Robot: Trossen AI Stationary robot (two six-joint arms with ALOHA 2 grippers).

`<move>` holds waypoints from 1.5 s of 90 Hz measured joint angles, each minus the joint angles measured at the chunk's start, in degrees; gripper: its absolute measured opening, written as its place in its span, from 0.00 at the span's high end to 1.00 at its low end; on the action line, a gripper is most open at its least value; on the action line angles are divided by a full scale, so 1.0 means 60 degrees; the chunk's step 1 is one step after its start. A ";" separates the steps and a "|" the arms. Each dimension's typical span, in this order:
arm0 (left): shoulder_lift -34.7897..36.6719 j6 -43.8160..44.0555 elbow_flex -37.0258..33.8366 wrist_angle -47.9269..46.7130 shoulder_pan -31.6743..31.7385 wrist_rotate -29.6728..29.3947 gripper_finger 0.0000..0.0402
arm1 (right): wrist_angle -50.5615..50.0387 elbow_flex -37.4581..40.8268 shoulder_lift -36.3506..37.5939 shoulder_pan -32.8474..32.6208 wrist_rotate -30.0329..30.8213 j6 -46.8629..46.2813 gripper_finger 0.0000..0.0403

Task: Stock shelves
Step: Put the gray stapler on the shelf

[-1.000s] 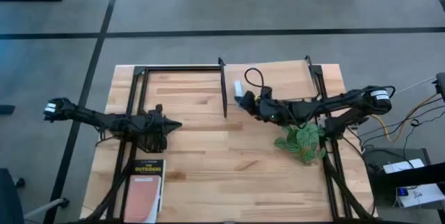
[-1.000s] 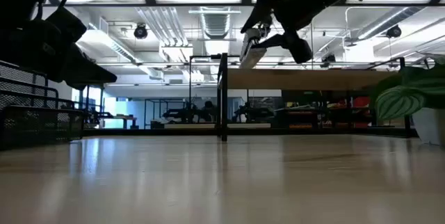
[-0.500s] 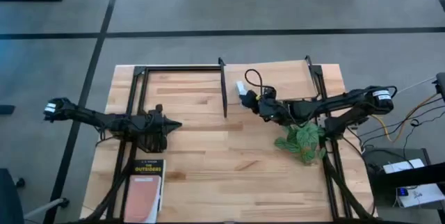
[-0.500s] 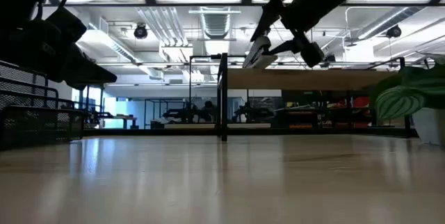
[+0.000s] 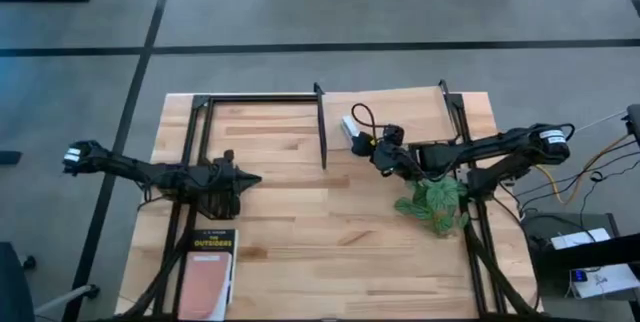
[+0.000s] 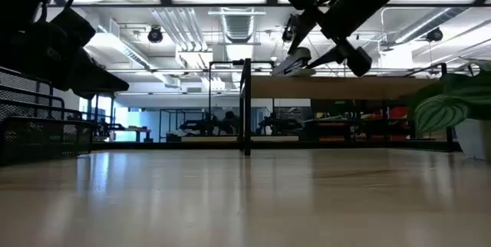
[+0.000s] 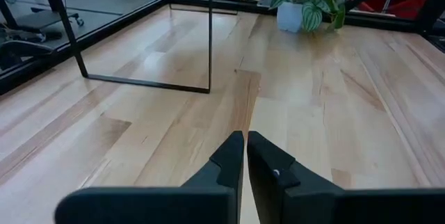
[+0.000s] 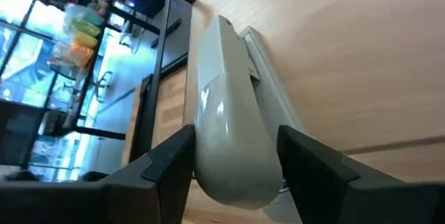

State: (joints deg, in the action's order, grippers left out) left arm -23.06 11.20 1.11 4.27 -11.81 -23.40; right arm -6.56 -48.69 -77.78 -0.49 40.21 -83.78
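While overhead shows it small, wrist view shows right hand (image 8: 233, 175) pinching a white stapler (image 8: 226, 126).

A pale grey-white stapler (image 8: 229, 133) is showing between dark fingers (image 8: 167, 165) over the light wood shelf board (image 5: 400, 112) on black legs. A potted plant (image 5: 432, 205) is displaying green leaves with pale veins. A book (image 5: 208, 272) is showing a salmon-pink cover under a black band.
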 joint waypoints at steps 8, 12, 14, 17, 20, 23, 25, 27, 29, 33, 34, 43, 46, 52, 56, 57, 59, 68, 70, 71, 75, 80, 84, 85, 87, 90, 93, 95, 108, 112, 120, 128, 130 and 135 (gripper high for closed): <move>-0.0010 0.0001 -0.0001 0.0000 0.0001 0.0000 0.99 | -0.0063 0.0000 0.0133 0.0000 0.0291 0.0465 0.54; -0.0010 0.0001 0.0002 0.0000 0.0003 0.0000 0.99 | -0.0042 0.0000 0.0193 0.0004 0.0348 0.0659 0.54; -0.0010 0.0001 0.0000 0.0000 0.0002 0.0000 0.99 | -0.0049 0.0000 0.0217 0.0008 0.0375 0.0748 0.54; -0.0010 0.0001 0.0000 0.0000 0.0000 0.0000 0.99 | -0.0052 0.0000 0.0255 0.0027 0.0387 0.0961 0.54; -0.0010 0.0001 -0.0001 0.0000 0.0000 0.0000 0.99 | -0.0061 0.0000 0.0297 0.0025 0.0396 0.1212 0.54; -0.0010 0.0001 -0.0001 0.0000 0.0002 0.0000 0.99 | -0.0081 0.0000 0.0355 0.0025 0.0413 0.1508 0.54; -0.0010 -0.0003 -0.0001 0.0000 0.0004 0.0000 0.99 | -0.0093 0.0000 0.0404 0.0025 0.0434 0.1717 0.54; -0.0010 0.0001 -0.0001 0.0000 0.0002 0.0000 0.99 | -0.0116 0.0000 0.0449 0.0025 0.0490 0.1911 0.54; -0.0010 -0.0001 -0.0001 0.0000 0.0000 0.0000 0.99 | -0.0128 0.0000 0.0505 0.0025 0.0558 0.2112 0.54; -0.0010 0.0001 -0.0001 0.0000 0.0003 0.0000 0.99 | -0.0149 0.0000 0.0613 0.0022 0.0574 0.2440 0.54; -0.0010 0.0001 -0.0001 0.0000 0.0001 0.0000 0.99 | -0.0148 0.0000 0.0632 0.0022 0.0574 0.2532 0.54; -0.0010 0.0001 0.0000 0.0000 0.0001 0.0000 0.99 | -0.0206 0.0000 0.0888 0.0022 0.0551 0.3448 0.54; -0.0010 -0.0001 0.0001 0.0000 0.0000 0.0000 0.99 | -0.0180 0.0000 0.0994 0.0022 0.0551 0.3791 0.54; -0.0010 0.0001 0.0001 0.0000 0.0000 0.0000 0.99 | -0.0165 0.0000 0.1239 0.0022 0.0546 0.4587 0.54; -0.0010 0.0001 -0.0001 0.0000 0.0000 0.0000 0.99 | -0.0160 0.0000 0.1367 0.0022 0.0523 0.5181 0.54; -0.0010 -0.0001 -0.0001 0.0000 0.0002 0.0000 0.99 | -0.0153 0.0000 0.1395 0.0022 0.0500 0.5318 0.54; -0.0010 -0.0001 0.0001 0.0000 0.0004 0.0000 0.99 | -0.0146 0.0000 0.1459 0.0022 0.0445 0.5557 0.54; -0.0010 0.0001 -0.0001 0.0000 0.0002 0.0000 0.99 | -0.0149 0.0000 0.1675 0.0022 0.0016 0.6624 0.54; -0.0013 0.0001 -0.0001 0.0000 0.0004 0.0000 0.99 | -0.0132 0.0000 0.1706 0.0022 -0.0034 0.6873 0.54; -0.0013 0.0000 -0.0001 0.0000 0.0003 0.0000 0.99 | -0.0133 0.0000 0.1719 0.0022 -0.0056 0.6986 0.54; -0.0013 0.0000 -0.0001 0.0000 0.0001 0.0000 0.99 | -0.0157 0.0000 0.1741 0.0022 -0.0153 0.7471 0.54; -0.0017 0.0001 -0.0001 0.0000 0.0000 0.0000 0.99 | -0.0146 0.0000 0.1727 0.0022 -0.0214 0.8045 0.54; -0.0020 0.0001 0.0000 0.0000 0.0000 0.0000 0.99 | -0.0153 0.0000 0.1691 0.0020 -0.0219 0.8577 0.54; -0.0020 0.0001 0.0002 0.0000 0.0000 0.0000 0.99 | -0.0152 0.0000 0.1681 0.0019 -0.0222 0.8714 0.54; -0.0020 0.0001 -0.0001 0.0000 0.0004 0.0000 0.99 | -0.0154 0.0000 0.1642 0.0022 -0.0230 0.8962 0.54; -0.0020 0.0001 -0.0001 0.0000 0.0003 0.0000 0.99 | -0.0143 0.0000 0.1582 0.0022 -0.0238 0.9255 0.54; -0.0020 0.0001 -0.0001 0.0000 0.0000 0.0000 0.99 | -0.0159 0.0001 0.1541 0.0022 -0.0250 0.9507 0.54; -0.0020 0.0001 0.0001 0.0000 0.0000 0.0000 0.99 | -0.0187 0.0004 0.1517 0.0022 -0.0264 0.9640 0.54; -0.0020 -0.0001 0.0000 -0.0002 0.0002 0.0000 0.99 | -0.0104 0.0006 0.1388 0.0022 -0.0278 0.9715 0.54; -0.0020 0.0001 -0.0001 0.0000 0.0003 0.0000 0.99 | -0.0079 0.0007 0.1388 0.0022 -0.0273 0.9739 0.54; -0.0020 0.0001 -0.0001 0.0000 0.0001 0.0000 0.99 | -0.0073 0.0007 0.1388 0.0044 -0.0232 1.0028 0.54; -0.0020 -0.0001 -0.0001 0.0000 0.0000 0.0000 0.99 | -0.0068 0.0007 0.1388 0.0047 -0.0237 1.0090 0.54; -0.0020 0.0000 0.0002 -0.0003 0.0003 0.0000 0.99 | -0.0063 0.0007 0.1388 0.0047 -0.0268 1.0051 0.54; -0.0020 0.0001 0.0002 0.0000 0.0000 0.0000 0.99 | -0.0063 0.0007 0.1327 0.0047 -0.0440 0.9967 0.54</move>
State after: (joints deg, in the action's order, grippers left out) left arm -23.18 11.20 1.13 4.27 -11.81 -23.40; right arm -6.94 -48.64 -69.81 -0.21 37.57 -23.97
